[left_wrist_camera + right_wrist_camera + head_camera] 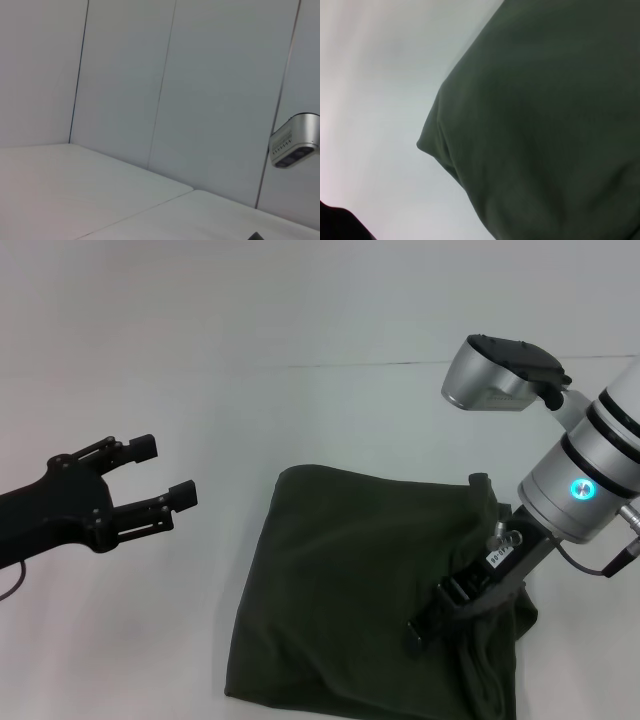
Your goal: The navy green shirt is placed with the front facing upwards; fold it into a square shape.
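Note:
The navy green shirt [340, 580] lies on the white table [250, 360] as a folded, roughly square bundle with its print hidden. Its right side is bunched and wrinkled. My right gripper [440, 615] is low over that right part of the shirt, its black end against the fabric. The right wrist view shows one rounded corner of the shirt [545, 125] over white table [380, 100]. My left gripper [165, 472] hangs open and empty to the left of the shirt, apart from it.
The silver camera housing [500, 375] on my right wrist sticks out above the shirt's far right side and also shows in the left wrist view [295, 140]. Grey wall panels [150, 75] stand behind the table. A seam [450, 364] crosses the tabletop at the back.

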